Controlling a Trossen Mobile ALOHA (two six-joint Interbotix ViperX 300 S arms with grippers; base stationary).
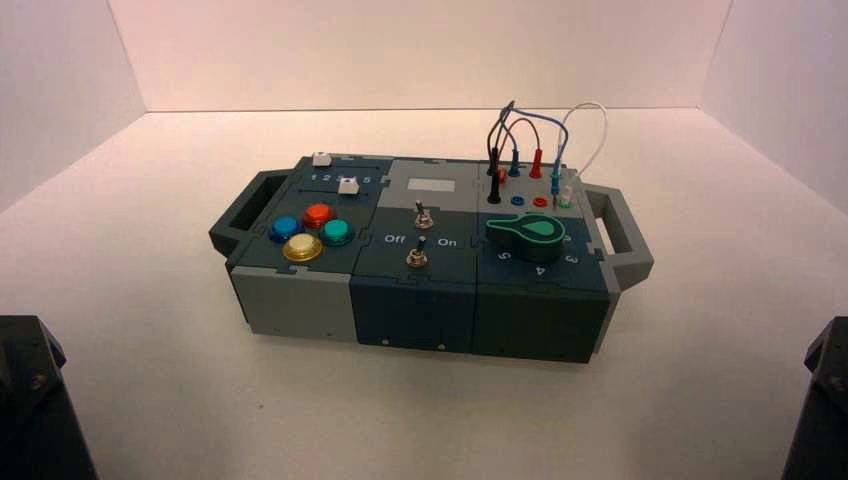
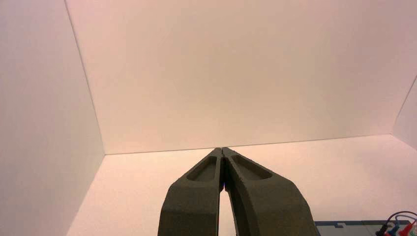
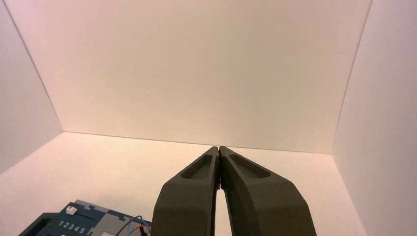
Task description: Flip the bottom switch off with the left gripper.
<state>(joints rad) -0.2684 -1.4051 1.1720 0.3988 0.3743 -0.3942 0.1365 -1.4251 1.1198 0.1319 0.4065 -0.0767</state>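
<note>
Brass-collared and tiny, the bottom switch [image 1: 417, 257] sits near the front edge of the box's [image 1: 300, 300] middle panel, a dark teal plate printed "Off" to its left and "On" to its right. Its thin metal lever stands up from the round collar; from the high view you can't fairly judge which way it leans. Just behind it you'll find the like toggle with the silvery collar [image 1: 423, 216], and behind that a pale rectangular window [image 1: 431, 185].

To the left are four glossy domed buttons [image 1: 310, 231] (blue, red, green, yellow) and two white slider caps [image 1: 335, 172] on a numbered strip. To the right lie a green teardrop knob [image 1: 530, 231] and looping wires [image 1: 545, 135] plugged into sockets.

Your left gripper [image 2: 223, 152] is well apart from the box, its two broad, tapered, matte grey fingers [image 2: 196, 196] pressed tip to tip with nothing between them. The right gripper [image 3: 219, 149] is parked the same way on the other side, fingertips together.
</note>
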